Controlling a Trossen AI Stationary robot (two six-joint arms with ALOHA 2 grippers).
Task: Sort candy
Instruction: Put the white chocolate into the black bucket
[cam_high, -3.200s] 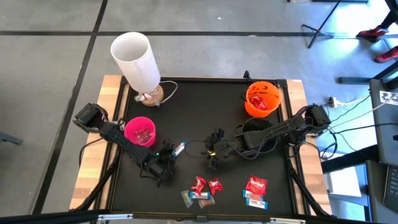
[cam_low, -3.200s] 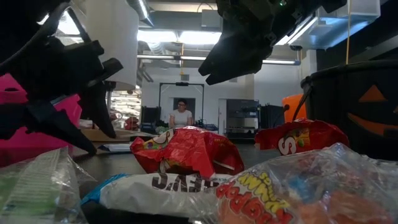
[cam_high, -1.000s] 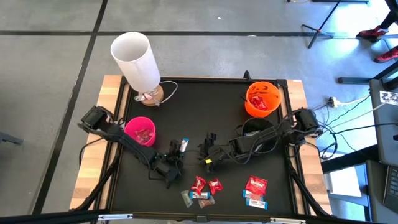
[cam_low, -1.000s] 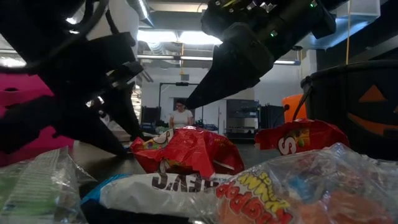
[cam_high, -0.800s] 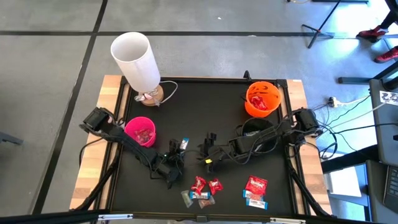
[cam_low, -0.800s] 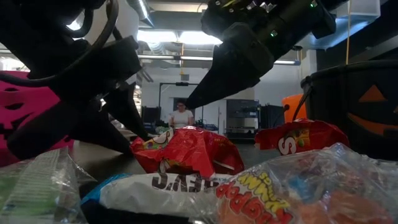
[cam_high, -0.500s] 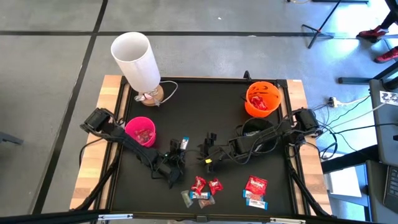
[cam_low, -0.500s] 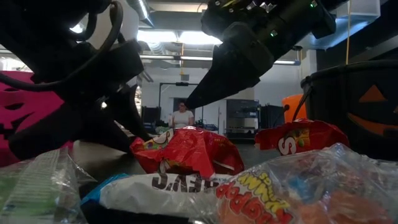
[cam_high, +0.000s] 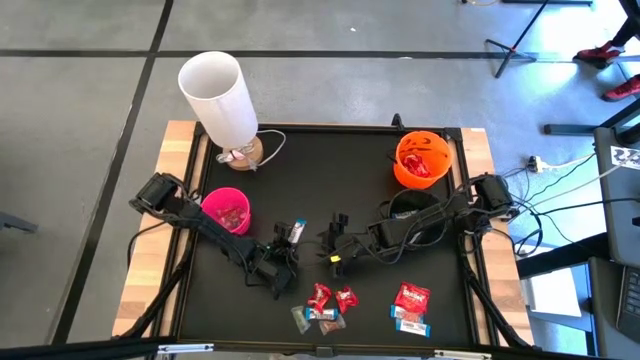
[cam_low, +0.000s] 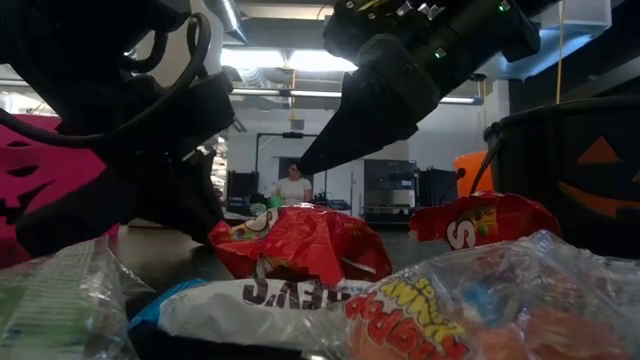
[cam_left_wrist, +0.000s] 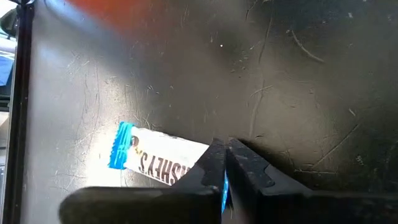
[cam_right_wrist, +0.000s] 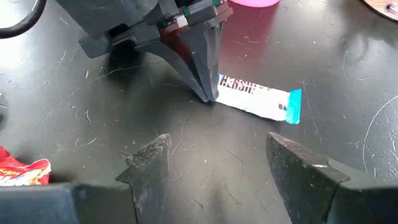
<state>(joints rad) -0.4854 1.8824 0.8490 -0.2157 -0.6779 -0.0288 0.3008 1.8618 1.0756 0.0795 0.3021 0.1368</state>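
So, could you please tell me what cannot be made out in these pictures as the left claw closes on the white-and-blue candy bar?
- Candy bar: its pinched end, hidden by the left claw in the left wrist view.
- Black bowl: contents hidden under the right arm, high view.
- Pink bowl: its sweets too small to name, high view.
- Red candy packet: cut off by the picture edge, right wrist view.

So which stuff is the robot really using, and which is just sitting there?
For the job:
- blue-and-white candy, pinched at one end by the shut left hand
- candy pile
- pink bowl
- orange bowl
- black bowl
- right hand, open, waiting nearby

Just sitting there:
- white lamp
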